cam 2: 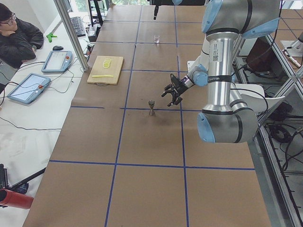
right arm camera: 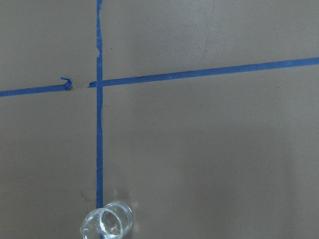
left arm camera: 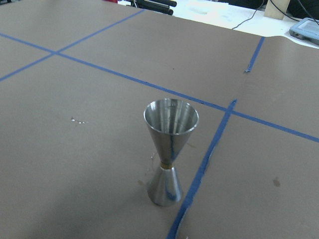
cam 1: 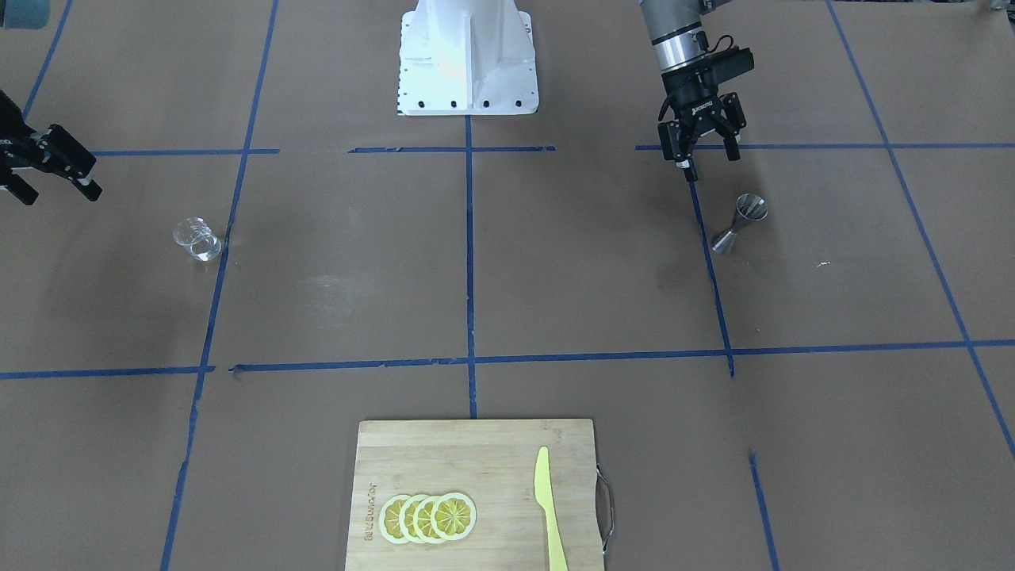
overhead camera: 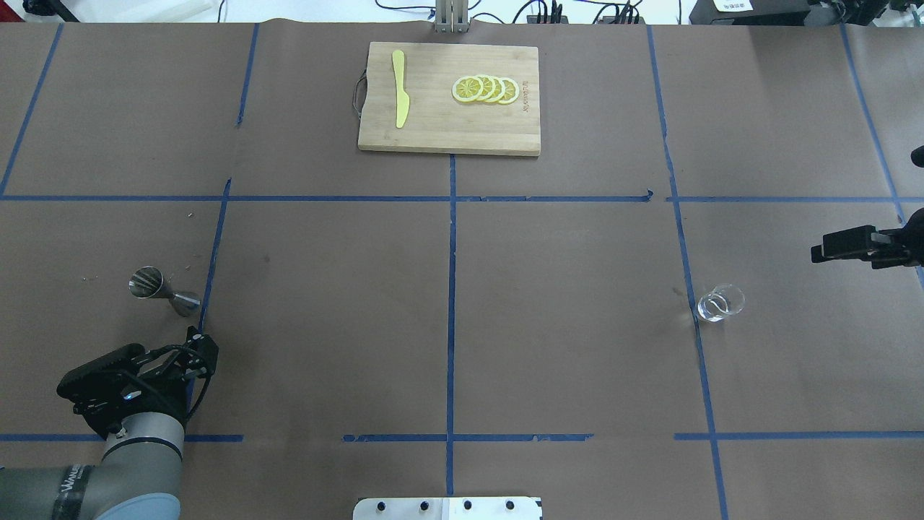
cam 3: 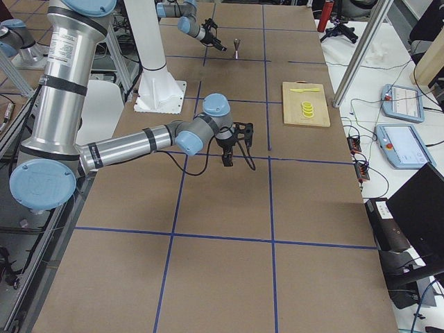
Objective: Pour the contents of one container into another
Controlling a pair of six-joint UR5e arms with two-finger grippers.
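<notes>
The steel hourglass jigger (cam 1: 739, 224) stands upright on the brown paper, also seen close in the left wrist view (left arm camera: 169, 149) and from overhead (overhead camera: 162, 289). My left gripper (cam 1: 711, 162) hovers open a short way behind it, toward the robot's base, holding nothing. The small clear measuring cup (cam 1: 197, 239) stands upright far across the table and shows at the bottom edge of the right wrist view (right arm camera: 107, 224). My right gripper (cam 1: 62, 194) hangs open and empty beside the cup (overhead camera: 720, 303), on its outer side, apart from it. I cannot tell whether the cup holds liquid.
A bamboo cutting board (cam 1: 476, 444) with several lemon slices (cam 1: 428, 517) and a yellow knife (cam 1: 549, 507) lies at the table's far middle edge. The white robot base (cam 1: 468, 59) stands at the near middle. Blue tape lines grid the paper.
</notes>
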